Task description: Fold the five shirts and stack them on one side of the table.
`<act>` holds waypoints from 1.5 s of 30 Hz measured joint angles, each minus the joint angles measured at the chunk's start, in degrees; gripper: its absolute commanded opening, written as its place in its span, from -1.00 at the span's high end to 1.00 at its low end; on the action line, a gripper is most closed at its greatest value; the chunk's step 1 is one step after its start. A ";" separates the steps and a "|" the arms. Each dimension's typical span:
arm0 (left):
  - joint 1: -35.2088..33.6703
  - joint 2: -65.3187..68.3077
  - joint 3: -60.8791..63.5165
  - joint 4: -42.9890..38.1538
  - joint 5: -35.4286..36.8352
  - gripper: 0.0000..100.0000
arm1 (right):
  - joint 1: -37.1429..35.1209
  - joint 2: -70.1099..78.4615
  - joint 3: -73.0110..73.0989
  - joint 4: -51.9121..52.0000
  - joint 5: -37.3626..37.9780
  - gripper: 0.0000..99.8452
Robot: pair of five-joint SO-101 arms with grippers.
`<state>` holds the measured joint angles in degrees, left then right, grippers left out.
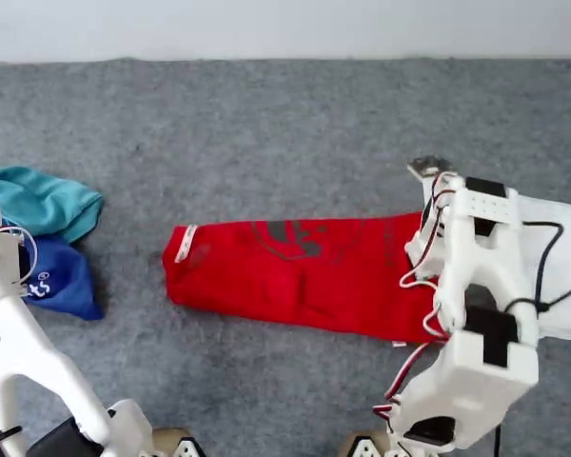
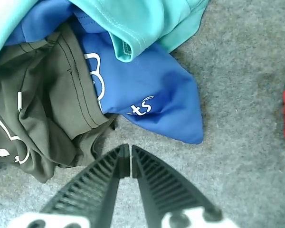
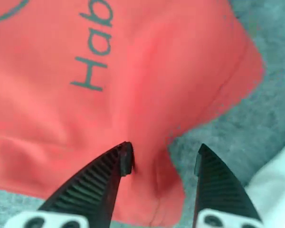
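The red shirt (image 1: 295, 276) is being shown spread as a long folded band across the middle of the desk (image 1: 285, 124), one end lying under the right arm. The right gripper (image 3: 164, 161) is being held low over that end, its jaws parted and nothing grasped. By the left edge, a teal shirt (image 1: 43, 200), a blue shirt (image 1: 62, 281) and an olive shirt (image 2: 38, 109) are being seen heaped loosely together. The left gripper (image 2: 131, 161) is being held just beside this heap, jaws clenched on nothing. A white shirt (image 1: 561, 248) is being seen at the right edge, beside the red one.
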<state>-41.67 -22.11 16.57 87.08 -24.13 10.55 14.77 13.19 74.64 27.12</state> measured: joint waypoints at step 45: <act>0.00 0.00 0.00 0.00 3.78 0.97 | -51.16 17.32 -39.03 11.96 -9.76 0.77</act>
<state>-41.67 -22.11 16.57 87.08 -20.35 -40.62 32.09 -25.85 86.59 17.36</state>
